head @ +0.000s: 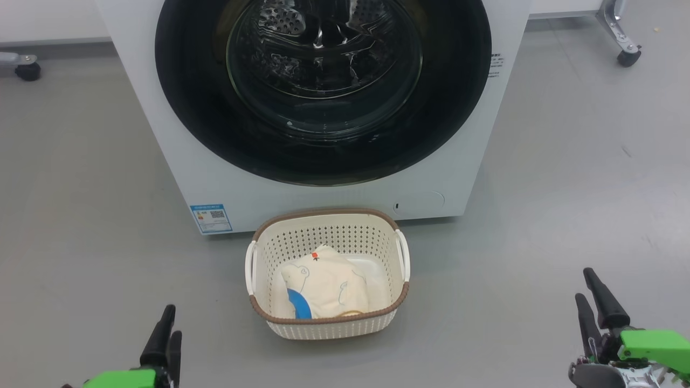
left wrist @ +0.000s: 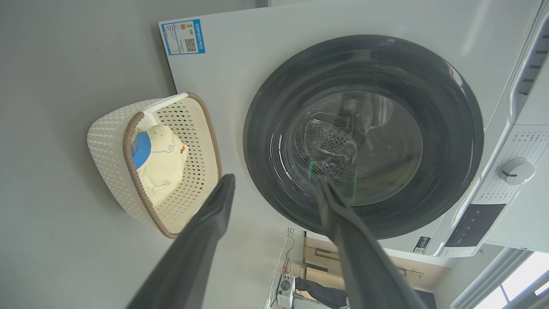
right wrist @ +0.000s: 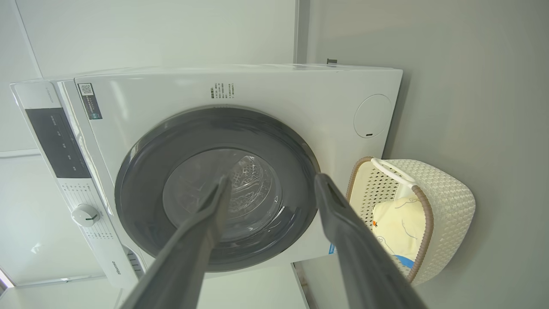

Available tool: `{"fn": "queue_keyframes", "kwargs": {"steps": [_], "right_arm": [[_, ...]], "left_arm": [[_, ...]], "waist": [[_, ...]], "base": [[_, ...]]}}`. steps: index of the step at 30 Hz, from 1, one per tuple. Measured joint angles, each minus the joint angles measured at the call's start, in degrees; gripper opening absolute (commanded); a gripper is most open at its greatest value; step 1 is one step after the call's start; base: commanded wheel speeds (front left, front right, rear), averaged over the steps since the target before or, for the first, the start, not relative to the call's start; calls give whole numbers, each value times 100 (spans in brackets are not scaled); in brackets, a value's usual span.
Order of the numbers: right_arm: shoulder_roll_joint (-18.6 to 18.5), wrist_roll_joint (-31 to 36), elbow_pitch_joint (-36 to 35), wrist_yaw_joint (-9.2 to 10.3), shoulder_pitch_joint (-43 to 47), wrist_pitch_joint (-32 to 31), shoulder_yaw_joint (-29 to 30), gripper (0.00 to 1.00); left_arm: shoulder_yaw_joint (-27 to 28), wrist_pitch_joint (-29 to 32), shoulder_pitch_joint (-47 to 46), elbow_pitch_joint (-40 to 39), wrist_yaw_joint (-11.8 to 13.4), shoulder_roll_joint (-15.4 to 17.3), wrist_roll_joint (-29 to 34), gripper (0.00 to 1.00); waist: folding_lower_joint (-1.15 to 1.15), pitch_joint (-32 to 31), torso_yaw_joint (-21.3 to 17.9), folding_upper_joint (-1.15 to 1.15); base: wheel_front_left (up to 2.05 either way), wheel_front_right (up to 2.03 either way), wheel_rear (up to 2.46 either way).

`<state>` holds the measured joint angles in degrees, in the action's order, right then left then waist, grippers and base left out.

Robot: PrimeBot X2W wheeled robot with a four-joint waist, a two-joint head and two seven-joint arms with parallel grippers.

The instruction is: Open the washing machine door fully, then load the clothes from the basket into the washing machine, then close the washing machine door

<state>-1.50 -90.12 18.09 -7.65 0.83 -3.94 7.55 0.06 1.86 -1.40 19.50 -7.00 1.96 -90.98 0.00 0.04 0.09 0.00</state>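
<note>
Head view, one washing machine (head: 302, 202), one basket (head: 330, 327), one garment (head: 323, 285) inside

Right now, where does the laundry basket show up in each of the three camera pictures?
Head view: the basket sits bottom centre, before the washing machine.
Left wrist view: the basket is at the left, seen sideways.
Right wrist view: the basket is at the lower right.
Shared landmark: the washing machine door, round and black-rimmed, next to the basket each time.
</note>
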Motion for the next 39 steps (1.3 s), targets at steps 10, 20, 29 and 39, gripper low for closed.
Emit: {"fn": "queue_keyframes", "kwargs": {"steps": [10, 20, 29, 39], "right_arm": [[-60, 639, -19, 0, -7, 145, 56, 100], [-148, 1818, -135, 0, -20, 253, 149, 100], [-156, 3297, -330, 0, -35, 381, 231, 100], [-155, 4635, -490, 0, -34, 495, 281, 100]], "left_arm": [[-223, -190, -93, -42, -1, 79, 343, 100], [-266, -369, -236, -66, 181, 178, 1526, 100], [-274, -498, -236, -131, 439, 169, 2813, 100], [-452, -690, -237, -234, 610, 172, 4153, 100]], "waist": [[0, 1, -1, 0], [0, 15, 14, 0], [0, 10, 21, 0], [0, -28, 54, 0]], "base": [[0, 0, 0], [0, 0, 0], [0, 0, 0], [0, 0, 0]]}}
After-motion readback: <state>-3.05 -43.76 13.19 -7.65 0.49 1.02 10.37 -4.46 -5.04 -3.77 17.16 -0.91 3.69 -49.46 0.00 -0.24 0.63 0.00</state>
